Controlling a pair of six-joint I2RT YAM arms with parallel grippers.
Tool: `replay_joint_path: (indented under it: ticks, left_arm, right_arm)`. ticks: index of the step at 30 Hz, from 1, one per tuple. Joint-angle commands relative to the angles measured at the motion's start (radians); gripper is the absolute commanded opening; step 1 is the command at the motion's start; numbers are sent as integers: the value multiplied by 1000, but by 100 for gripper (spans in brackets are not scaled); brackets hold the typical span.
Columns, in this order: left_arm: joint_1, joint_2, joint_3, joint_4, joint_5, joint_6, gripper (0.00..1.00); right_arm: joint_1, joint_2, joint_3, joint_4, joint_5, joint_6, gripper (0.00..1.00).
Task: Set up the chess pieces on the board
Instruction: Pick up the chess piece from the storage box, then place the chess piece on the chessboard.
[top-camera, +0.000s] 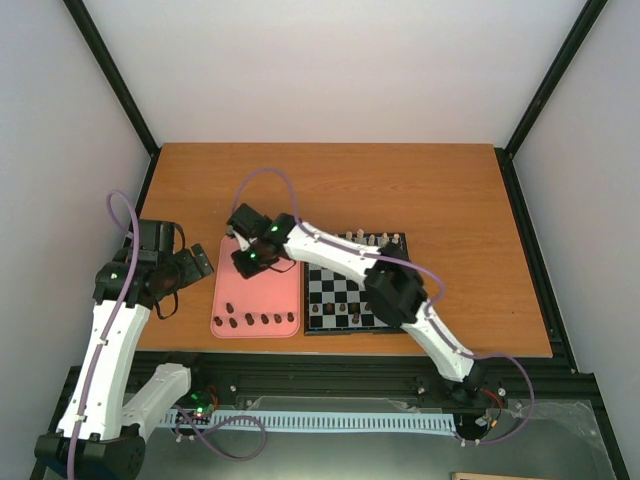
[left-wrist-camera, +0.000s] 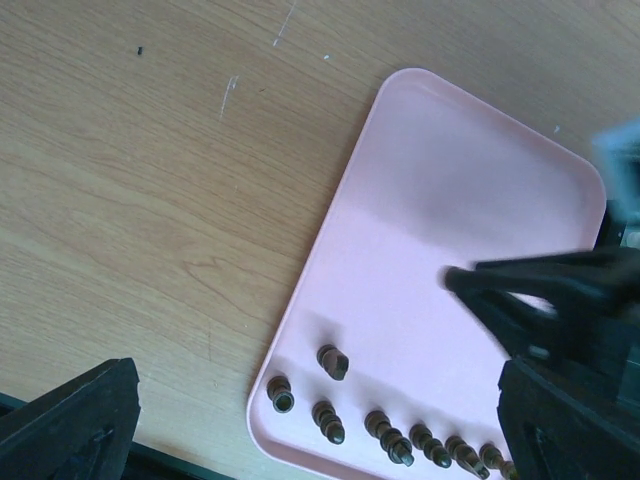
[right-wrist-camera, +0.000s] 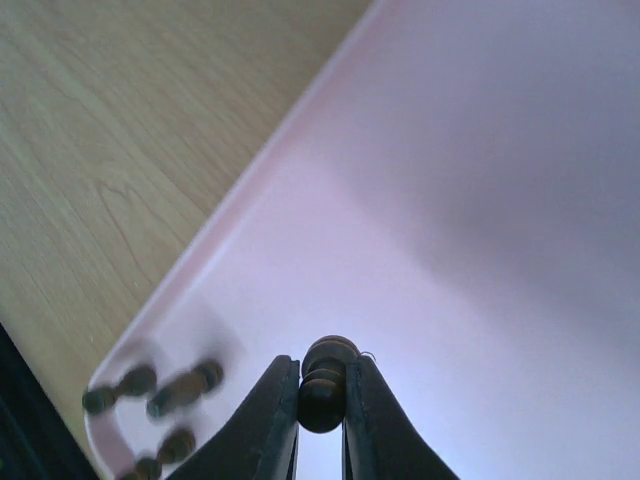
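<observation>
My right gripper (right-wrist-camera: 322, 402) is shut on a dark brown chess piece (right-wrist-camera: 328, 358), held just above the pink tray (right-wrist-camera: 450, 200). From above, this gripper (top-camera: 250, 258) hangs over the tray's far half (top-camera: 270, 295). Several more chess pieces (top-camera: 250, 321) stand in a row along the tray's near edge, and the left wrist view shows them standing upright. The board (top-camera: 340, 290) sits right of the tray, with pieces on its far and near rows. My left gripper (top-camera: 185, 270) is open beside the tray's left edge, holding nothing.
The wooden table (top-camera: 450, 200) stretches beyond and to the right of the board. My right arm (top-camera: 400, 290) crosses low over the board's far and right parts. In the left wrist view the right gripper's dark fingers (left-wrist-camera: 540, 290) reach over the tray (left-wrist-camera: 420, 200).
</observation>
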Motion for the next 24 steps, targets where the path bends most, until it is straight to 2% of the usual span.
replay_joint_path:
  ticks: [1, 12, 18, 24]
  left_arm:
    - [6, -9, 9, 23, 14, -3, 100]
    - [7, 24, -49, 80, 38, 12, 100]
    - [8, 59, -59, 107, 55, 27, 100]
    - [8, 89, -53, 124, 65, 26, 100]
  right_arm:
    - [-50, -248, -162, 3, 142, -8, 10]
    - [-241, -842, -944, 4, 288, 143, 10]
    - [-337, -1055, -1173, -54, 308, 226, 10]
    - [-401, -1139, -1279, -91, 329, 256, 10]
